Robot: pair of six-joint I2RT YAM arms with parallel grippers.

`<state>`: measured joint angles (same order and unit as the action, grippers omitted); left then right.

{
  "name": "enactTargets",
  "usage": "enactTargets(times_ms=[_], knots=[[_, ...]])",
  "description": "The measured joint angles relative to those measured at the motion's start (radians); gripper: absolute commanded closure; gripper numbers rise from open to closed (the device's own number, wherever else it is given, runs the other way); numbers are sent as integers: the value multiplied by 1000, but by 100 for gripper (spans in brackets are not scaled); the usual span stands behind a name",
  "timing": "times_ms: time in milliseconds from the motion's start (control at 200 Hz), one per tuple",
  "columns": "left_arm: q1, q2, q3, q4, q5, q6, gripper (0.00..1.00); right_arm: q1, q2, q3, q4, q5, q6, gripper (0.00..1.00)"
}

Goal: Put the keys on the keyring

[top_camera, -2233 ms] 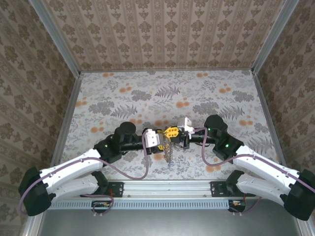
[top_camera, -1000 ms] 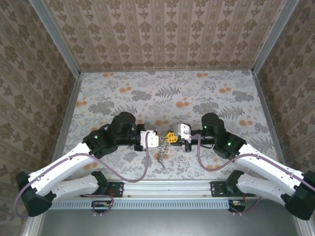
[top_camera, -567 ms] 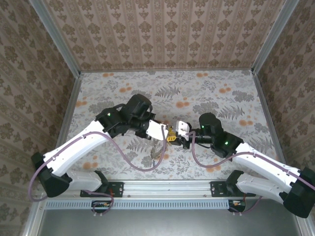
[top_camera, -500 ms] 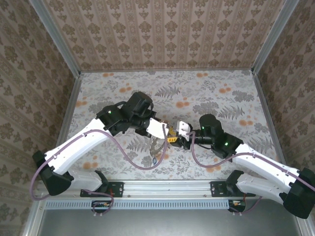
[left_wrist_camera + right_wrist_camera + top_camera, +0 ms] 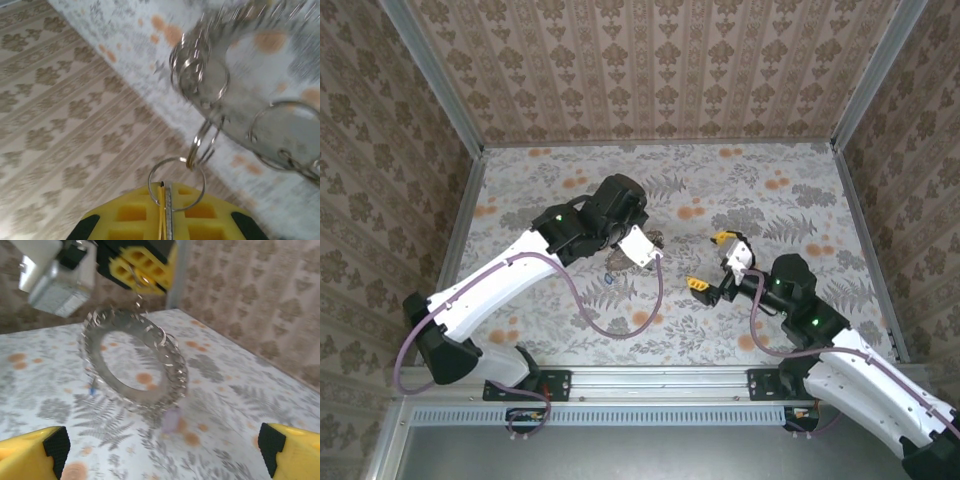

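left gripper (image 5: pixel 164 220): clamped on keyring (image 5: pixel 200 75) link, ring dangling
right gripper (image 5: pixel 712 262): wide, empty
step: likely between keys
next: right should fetch another

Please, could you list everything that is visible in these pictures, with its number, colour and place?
keyring: one, silvery loop of small rings, hanging from the left gripper over the table's middle.
keys: count unclear; one small blue bit hangs below the keyring.
table: one, grey floral cover with orange spots.
walls: three, brown patterned, around the table.
left gripper: yellow fingers, shut on a small ring of the keyring.
right gripper: yellow fingers, open, right of the keyring, holding nothing.
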<state>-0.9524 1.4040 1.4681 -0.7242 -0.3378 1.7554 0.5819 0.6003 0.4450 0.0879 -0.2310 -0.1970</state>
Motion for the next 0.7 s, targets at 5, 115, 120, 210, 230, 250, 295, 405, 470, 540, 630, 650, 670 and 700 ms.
enactTargets(times_ms=[5, 115, 120, 210, 230, 250, 295, 405, 470, 540, 630, 650, 670, 700], knots=[[0, 0, -1, 5, -4, 6, 98, 0, -2, -2, -1, 5, 0, 0], [-7, 34, 0, 110, -100, 152, 97, -2, -35, -46, -18, 112, 0, 1], [-7, 35, 1, 113, -103, 156, 97, -2, -36, -47, -19, 117, 0, 0], [-14, 72, 20, 139, -139, 216, 97, -2, -57, -62, -37, 171, 7, 0], [-16, 81, 24, 143, -145, 226, 97, -2, -62, -63, -39, 178, 10, 0], [-18, 89, 27, 147, -150, 233, 97, -2, -69, -65, -40, 185, 13, 0], [-24, 104, 27, 155, -162, 244, 97, -2, -88, -69, -42, 200, 19, 1], [-38, 133, 26, 156, -183, 251, 96, -2, -136, -76, -52, 224, 38, 0], [-50, 146, 28, 156, -186, 251, 95, -2, -169, -77, -63, 229, 48, 0], [-56, 172, 79, 117, -182, 258, 94, -2, -201, -79, -71, 233, 56, 0], [-56, 228, 230, 73, -181, 262, 95, -2, -235, -80, -73, 234, 67, 0], [-56, 242, 276, 71, -181, 262, 94, -2, -240, -80, -74, 234, 68, 1], [-54, 253, 312, 68, -181, 264, 94, -2, -243, -80, -74, 234, 68, 1], [-53, 264, 359, 66, -181, 265, 94, -2, -248, -80, -74, 234, 69, 0]])
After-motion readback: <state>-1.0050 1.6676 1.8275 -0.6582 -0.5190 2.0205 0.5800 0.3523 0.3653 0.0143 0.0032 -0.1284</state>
